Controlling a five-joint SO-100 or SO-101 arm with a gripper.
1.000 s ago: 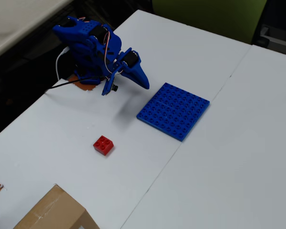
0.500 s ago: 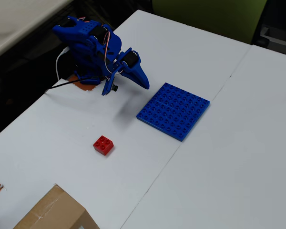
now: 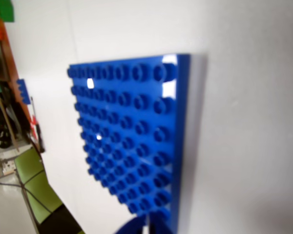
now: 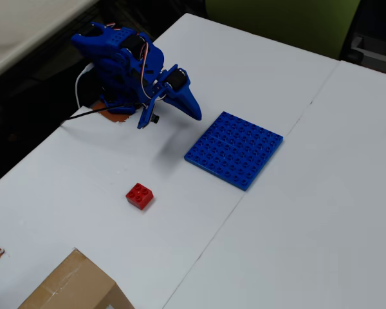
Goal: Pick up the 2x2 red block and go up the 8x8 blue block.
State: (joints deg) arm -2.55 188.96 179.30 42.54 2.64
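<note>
White tabletop [image 4: 296, 212]: the 2x2 red block [image 4: 139, 196] sits alone near a cardboard box [image 4: 74, 286], well apart from the 8x8 blue block [image 4: 234, 149]. Folded back, the gripper [image 4: 192, 109] holds nothing; it is shut or nearly so, but whether fully cannot be made out.

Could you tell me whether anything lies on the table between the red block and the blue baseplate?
Nothing does. In the overhead view, only bare white table separates the 2x2 red block from the 8x8 blue baseplate; a thin seam between tabletops runs nearby.

The 8x8 blue block [image 3: 132, 141] lies flat on the white table [image 3: 244, 122] (studs up, slightly blurred)
</note>
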